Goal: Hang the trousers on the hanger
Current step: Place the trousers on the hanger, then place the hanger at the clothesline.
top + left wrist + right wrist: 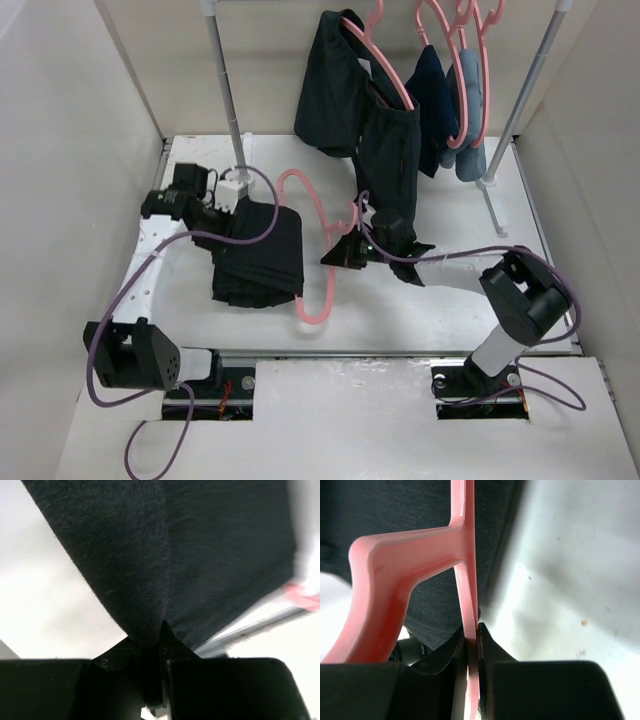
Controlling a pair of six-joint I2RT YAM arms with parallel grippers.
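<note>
Clenched at the left end effector (161, 630) on a narrow pinched fold of the long black, slightly faded jeans-like trousers (262, 255). Clamped at the right end effector (472, 630), edge-on to the thin stem of the pink plastic clothes hanger (395, 575). Held bunched above the white worktop (440, 300), left of centre, touching the hanger's loop along the right-hand edge; unclear whether threaded through. Likely to slip from so small a pinch under a hard pull. Apt to twist the slim plastic in that grip, or to snag cloth on the loop and drag both.

no readable txt, no labels, no brands, no nos. anywhere
</note>
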